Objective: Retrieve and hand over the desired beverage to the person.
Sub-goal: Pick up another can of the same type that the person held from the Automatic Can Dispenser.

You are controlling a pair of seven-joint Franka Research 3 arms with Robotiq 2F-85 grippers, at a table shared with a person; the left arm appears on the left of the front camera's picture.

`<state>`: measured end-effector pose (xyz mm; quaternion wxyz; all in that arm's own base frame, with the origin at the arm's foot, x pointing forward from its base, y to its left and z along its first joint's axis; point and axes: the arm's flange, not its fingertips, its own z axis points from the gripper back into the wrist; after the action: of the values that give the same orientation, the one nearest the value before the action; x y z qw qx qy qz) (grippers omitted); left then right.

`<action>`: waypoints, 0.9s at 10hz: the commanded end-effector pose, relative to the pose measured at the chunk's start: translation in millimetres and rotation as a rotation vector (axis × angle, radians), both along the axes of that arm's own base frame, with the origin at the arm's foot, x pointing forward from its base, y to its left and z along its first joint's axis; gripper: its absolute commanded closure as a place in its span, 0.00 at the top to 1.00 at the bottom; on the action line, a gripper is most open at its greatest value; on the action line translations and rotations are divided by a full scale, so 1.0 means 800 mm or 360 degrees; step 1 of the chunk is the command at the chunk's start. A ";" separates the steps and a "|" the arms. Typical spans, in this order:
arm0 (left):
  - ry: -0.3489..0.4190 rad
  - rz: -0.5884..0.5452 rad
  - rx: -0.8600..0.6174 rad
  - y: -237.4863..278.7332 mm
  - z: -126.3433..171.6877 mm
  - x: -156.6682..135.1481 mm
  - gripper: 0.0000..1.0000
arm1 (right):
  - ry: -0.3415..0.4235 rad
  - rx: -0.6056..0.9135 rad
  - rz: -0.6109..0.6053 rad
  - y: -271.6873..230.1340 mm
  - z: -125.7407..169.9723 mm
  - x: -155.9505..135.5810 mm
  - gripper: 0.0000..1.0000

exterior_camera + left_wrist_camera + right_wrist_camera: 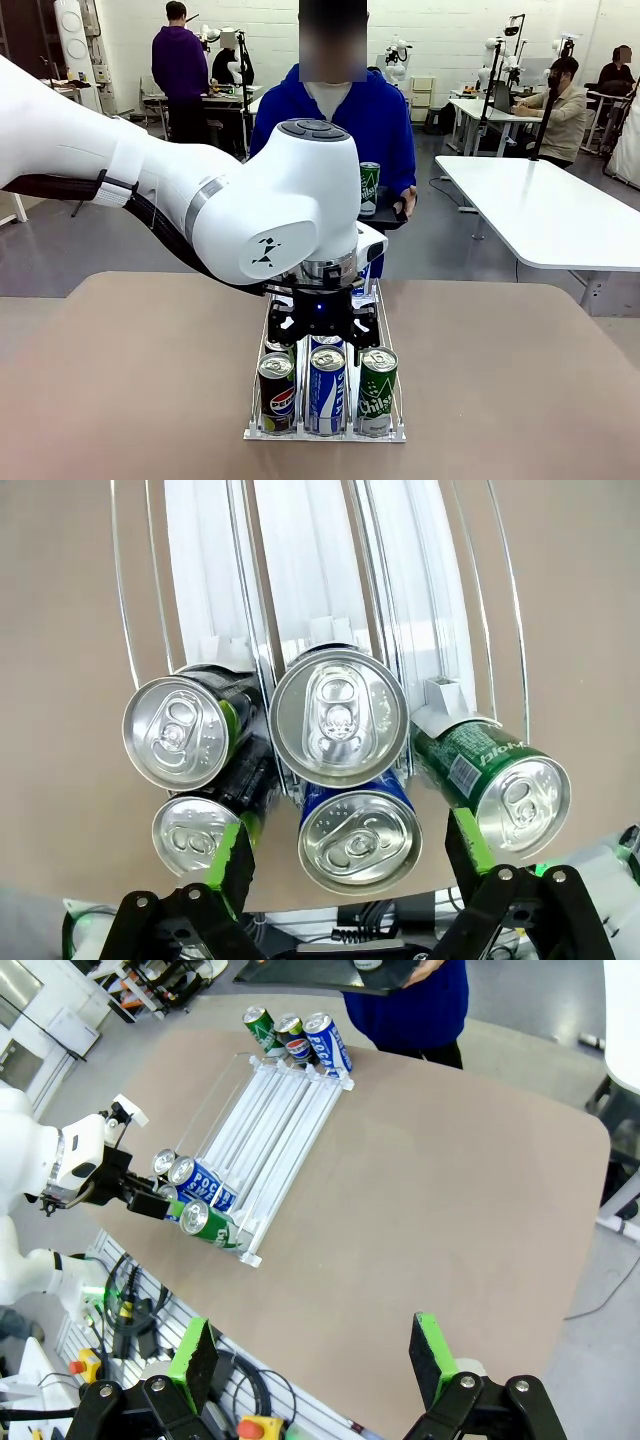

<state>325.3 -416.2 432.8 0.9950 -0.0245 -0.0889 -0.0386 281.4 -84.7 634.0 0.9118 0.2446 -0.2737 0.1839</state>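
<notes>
Left gripper jaws wide, straddling the blue can in the middle lane of the rack. Best to drop plumb and close below the rim, clear of neighbours. Right gripper wide, high above the table. Person stands opposite. Which drink is wanted: can't tell.

Perhaps nine cans, one rack

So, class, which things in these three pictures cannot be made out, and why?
- Front view: the left arm hides the far end of the rack.
- Left wrist view: a dark can shows mainly its lid, so its label is unreadable.
- Right wrist view: the top edge cuts off the person, leaving only the torso.
</notes>
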 end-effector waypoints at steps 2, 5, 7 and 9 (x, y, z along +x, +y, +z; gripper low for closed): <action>-0.0033 0.0010 0.0015 -0.002 -0.004 0.002 1.00 | 0.0005 0.0011 0.0012 0.000 -0.002 0.001 1.00; 0.0023 -0.0026 -0.0012 -0.003 -0.003 0.002 0.42 | 0.0005 0.0011 0.0012 0.000 -0.002 0.001 1.00; 0.0075 -0.0021 -0.0017 -0.002 -0.004 0.002 0.00 | 0.0005 0.0011 0.0012 0.000 -0.002 0.001 1.00; 0.0113 -0.0013 -0.0020 -0.002 -0.004 0.003 0.00 | 0.0005 0.0011 0.0012 0.000 -0.002 0.001 1.00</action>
<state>326.0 -417.9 426.9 0.9962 -0.0271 -0.0730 -0.0387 281.4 -84.7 634.0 0.9118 0.2446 -0.2737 0.1839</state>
